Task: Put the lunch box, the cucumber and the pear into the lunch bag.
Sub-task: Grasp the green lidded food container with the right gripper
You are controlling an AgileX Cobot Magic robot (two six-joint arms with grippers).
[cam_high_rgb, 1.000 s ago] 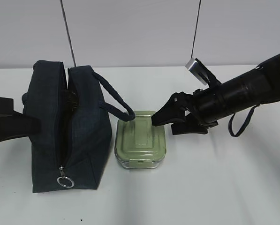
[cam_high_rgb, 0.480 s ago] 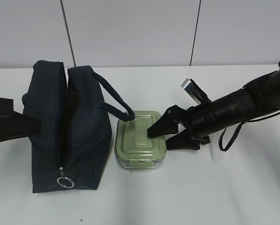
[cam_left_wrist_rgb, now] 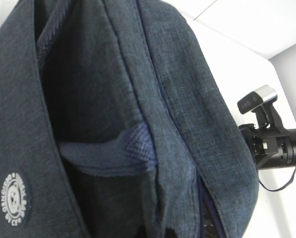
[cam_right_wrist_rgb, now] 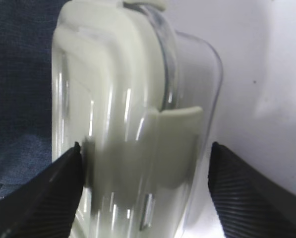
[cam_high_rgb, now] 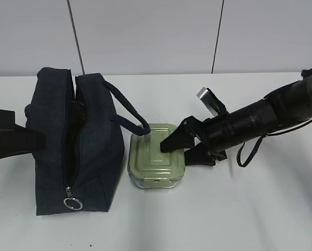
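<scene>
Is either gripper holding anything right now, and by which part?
The right gripper holds nothing yet: its open jaws straddle the sage-green ribbed-lid lunch box at the right side clip. The left gripper's hold cannot be told; it sits beside the dark navy fabric bag.

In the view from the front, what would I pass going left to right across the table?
Left gripper → lunch bag → lunch box → right gripper, open around the lunch box's right end → right arm.

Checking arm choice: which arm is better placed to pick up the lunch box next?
Right. Its tool is open, straddling the lunch box at its right end. The left tool sits against the far side of the lunch bag.
</scene>
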